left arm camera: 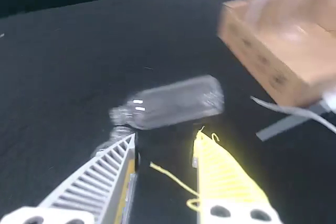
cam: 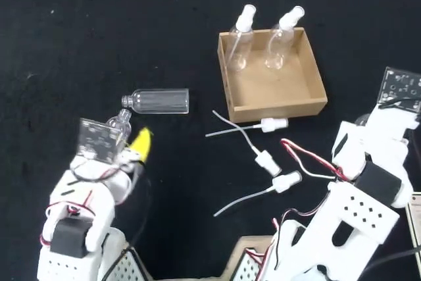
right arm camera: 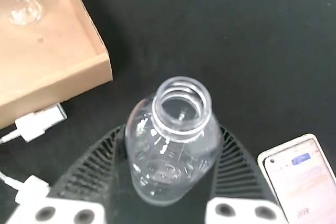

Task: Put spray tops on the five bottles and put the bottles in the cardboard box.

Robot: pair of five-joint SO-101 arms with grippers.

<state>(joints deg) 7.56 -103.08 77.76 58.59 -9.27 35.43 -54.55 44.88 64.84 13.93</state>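
Note:
The cardboard box [cam: 273,100] stands at the back right and holds two clear bottles with spray tops [cam: 241,39] [cam: 281,36]. One capless clear bottle [cam: 158,101] [left arm camera: 170,102] lies on its side just beyond my left gripper [cam: 129,133] [left arm camera: 165,140], which is open with nothing between its grey and yellow fingers. Another clear bottle [cam: 120,121] lies partly hidden under that gripper. My right gripper [right arm camera: 170,177] is shut on an upright capless bottle [right arm camera: 176,145] right of the box. Three loose spray tops [cam: 273,124] [cam: 266,161] [cam: 287,181] lie in front of the box.
The black table [cam: 99,37] is bare at the back left. A phone [right arm camera: 302,177] lies close beside the right gripper. The box's near wall [right arm camera: 58,85] and two spray tops [right arm camera: 39,121] [right arm camera: 29,190] sit close to the held bottle.

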